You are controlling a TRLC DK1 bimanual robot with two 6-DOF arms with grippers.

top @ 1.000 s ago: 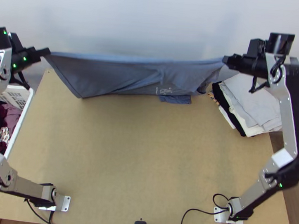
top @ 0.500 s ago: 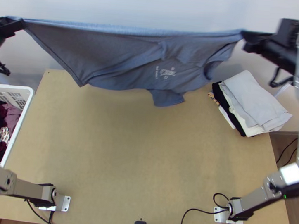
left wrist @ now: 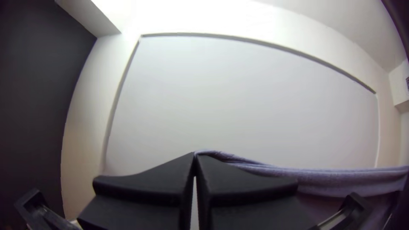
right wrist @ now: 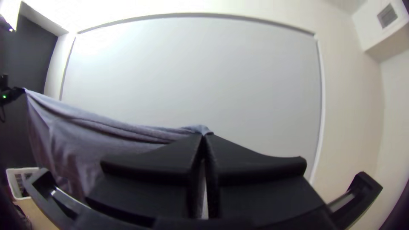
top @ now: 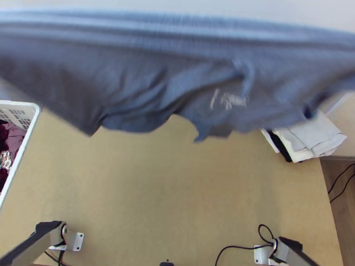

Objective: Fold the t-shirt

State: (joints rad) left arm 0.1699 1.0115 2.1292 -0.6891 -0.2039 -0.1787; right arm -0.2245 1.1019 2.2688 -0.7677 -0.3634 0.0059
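The blue-grey t-shirt [top: 172, 78] hangs in the air across the upper part of the top view, its upper edge pulled taut and its lower edge wavy, with a small white print toward the right. In the left wrist view my left gripper [left wrist: 194, 154] is shut on an edge of the shirt [left wrist: 324, 176]. My right gripper [right wrist: 204, 135] is shut on another part of the shirt [right wrist: 98, 145] in the right wrist view. There the left gripper [right wrist: 19, 90] holds the far end of the stretched edge.
A stack of folded clothes [top: 307, 138] lies at the table's back right, partly behind the shirt. A white basket [top: 21, 155] of clothes stands left of the wooden table [top: 173, 191]. Cables [top: 237, 248] run along the near edge.
Both grippers have moved up and outward out of the top view, still holding the shirt. The shirt has risen and looks much larger, and its sleeve has come off the tabletop.
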